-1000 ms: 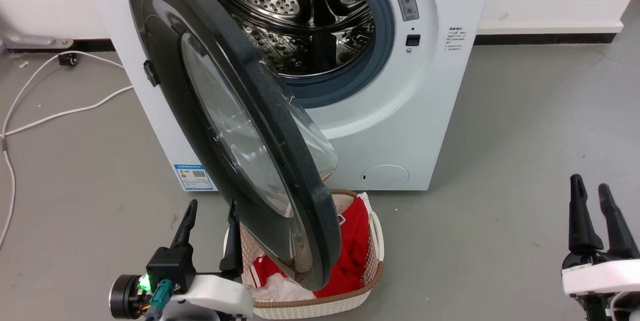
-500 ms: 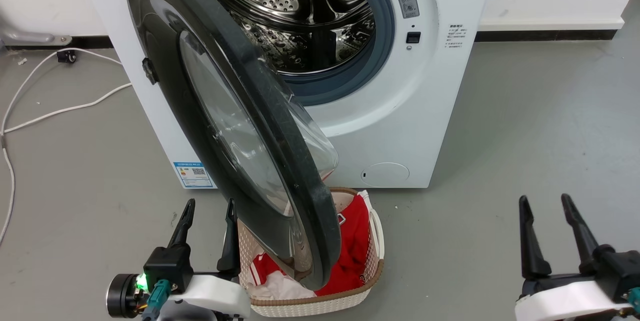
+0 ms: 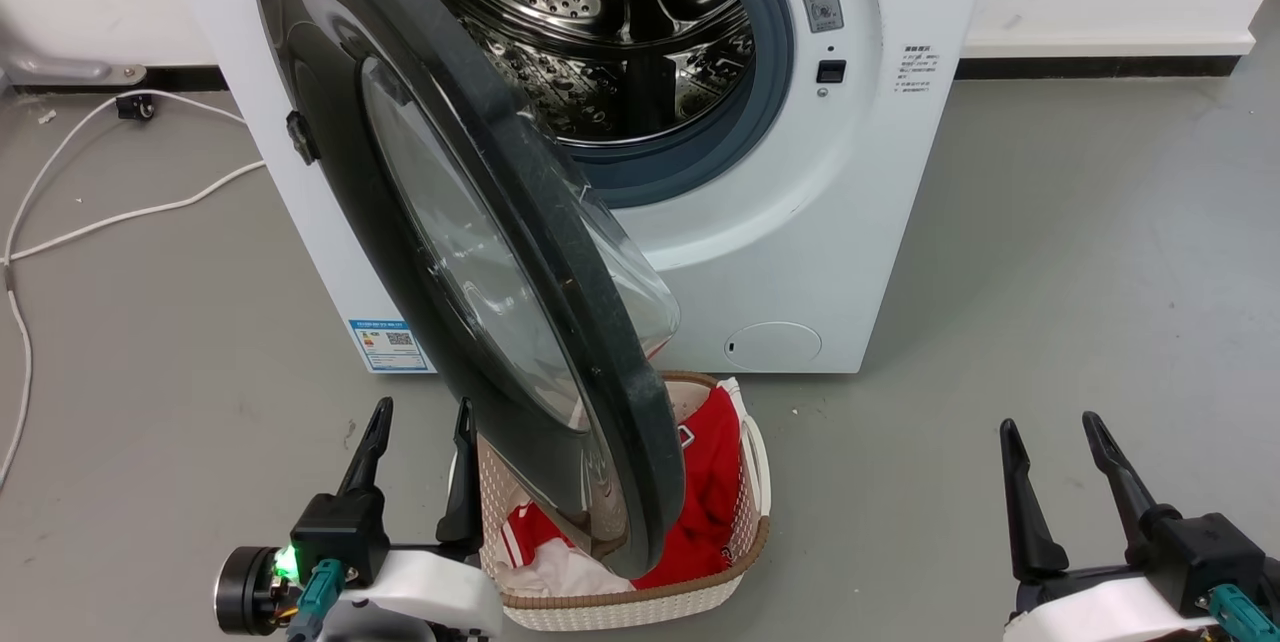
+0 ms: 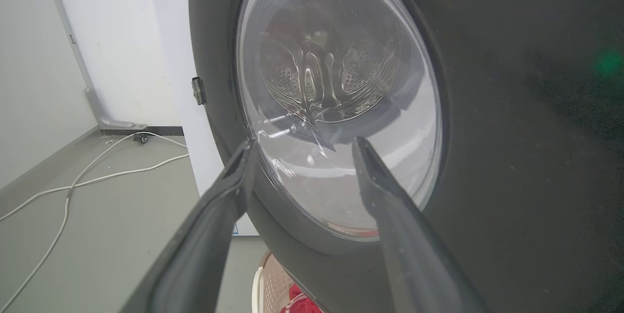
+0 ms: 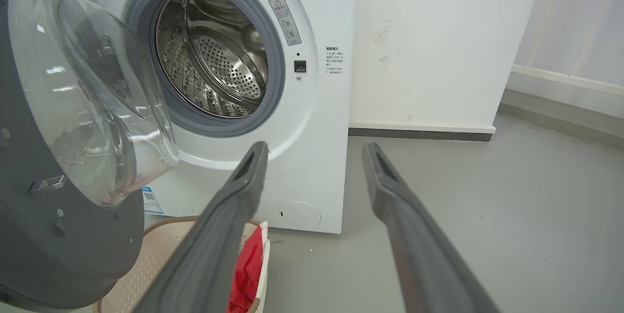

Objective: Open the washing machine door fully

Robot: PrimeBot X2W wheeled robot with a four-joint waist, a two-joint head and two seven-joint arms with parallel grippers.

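Black and glossy, the washing machine door [image 3: 470,252] stands swung well out from the washing machine [image 3: 800,222], hinged at the left of the head view. Its clear glass bowl bulges back toward the opening. Behind it the perforated steel drum [image 3: 610,32] lies exposed inside its grey rubber gasket [image 3: 765,92]. The door's lower rim hangs above a pale laundry basket [image 3: 640,612] on the floor [image 3: 1050,272], with a red garment [image 3: 710,492] inside.

The left pincer [image 3: 424,404] is near the door's outer face, fingers spread wide and holding nothing. In the left wrist view they frame the glass window closely; I cannot tell whether either one touches it. The right pincer [image 3: 1048,420] hangs well apart from the door at the lower right, also spread wide and empty, above bare floor.

A blue label sticker [image 3: 390,347] sits low on the machine's front, a small round white flap [image 3: 772,345] further right. A white cable [image 3: 100,222] trails across the floor at the far left.
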